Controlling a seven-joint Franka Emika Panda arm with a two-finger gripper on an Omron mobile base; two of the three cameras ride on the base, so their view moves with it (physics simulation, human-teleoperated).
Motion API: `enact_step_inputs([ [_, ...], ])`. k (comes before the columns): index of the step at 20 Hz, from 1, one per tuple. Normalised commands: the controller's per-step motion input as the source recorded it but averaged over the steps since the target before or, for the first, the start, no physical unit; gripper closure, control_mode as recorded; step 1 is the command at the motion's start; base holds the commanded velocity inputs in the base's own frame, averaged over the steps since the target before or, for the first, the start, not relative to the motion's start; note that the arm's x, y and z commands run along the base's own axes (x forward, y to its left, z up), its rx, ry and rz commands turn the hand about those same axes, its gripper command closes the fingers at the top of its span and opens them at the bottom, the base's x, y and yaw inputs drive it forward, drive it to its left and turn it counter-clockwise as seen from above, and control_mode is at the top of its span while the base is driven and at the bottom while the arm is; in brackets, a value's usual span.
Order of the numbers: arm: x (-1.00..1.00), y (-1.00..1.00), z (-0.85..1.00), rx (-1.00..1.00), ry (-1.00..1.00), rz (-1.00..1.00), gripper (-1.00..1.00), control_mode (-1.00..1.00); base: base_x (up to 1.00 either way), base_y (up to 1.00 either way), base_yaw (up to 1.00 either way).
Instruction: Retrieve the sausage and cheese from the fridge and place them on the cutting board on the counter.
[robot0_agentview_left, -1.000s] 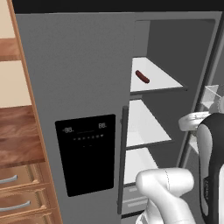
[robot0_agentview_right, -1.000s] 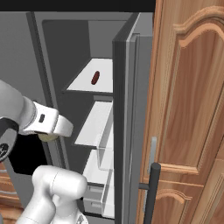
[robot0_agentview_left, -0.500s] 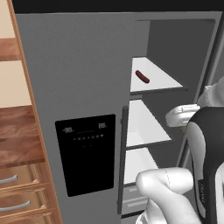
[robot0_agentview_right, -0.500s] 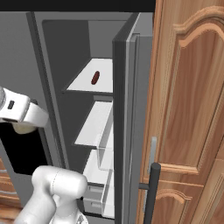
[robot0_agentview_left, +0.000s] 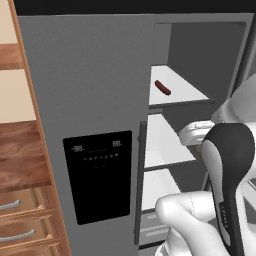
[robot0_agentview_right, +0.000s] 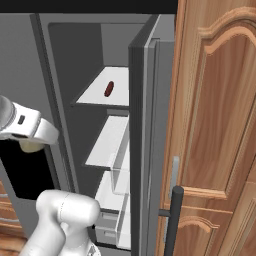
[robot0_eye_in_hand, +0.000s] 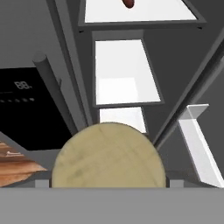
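the claw (robot0_eye_in_hand: 108, 183) grips the cheese (robot0_eye_in_hand: 108, 154): in the hand view the dull yellow puck sits right at the bottom between the finger positions, wide enough to hide the tips, so the jaws stand far apart around it. in the right base view a sliver of the same tan round (robot0_agentview_right: 31, 146) peeks out under the white wrist, in front of the black dispenser panel (robot0_agentview_right: 27, 172) of the shut door.

the fridge (robot0_agentview_left: 100, 75) has its right-hand door swung open, white shelves exposed. the sausage (robot0_agentview_left: 163, 88) lies alone on the top shelf (robot0_agentview_left: 180, 90), toward the front half; it also shows as a small dark link in the right base view (robot0_agentview_right: 108, 89) and at the very top edge of the hand view (robot0_eye_in_hand: 128, 3). its long axis runs roughly front to back on the shelf, slightly slanted.

the relation that matters now, as i judge it: the cheese is in hand and outside the compartment, but the next move goes further in, toward the middle shelf of the fridge. the cutting board cannot be made out here. the sausage sits above and beyond the claw, not yet fetched.
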Motion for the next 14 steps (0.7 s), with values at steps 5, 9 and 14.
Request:
enact_step_inputs([
  [5,0.31,0.01,-0.3,0.03,-0.07,0.04,1.0,-1.0,0.0,0.0,0.0],
  [9,0.01,0.0,0.0,0.02,-0.02,0.0,1.0,-1.0,0.0,0.0,0.0],
  [14,0.0,0.02,0.01,0.0,0.0,0.0,1.0,1.0,0.0,0.03,0.0],
])
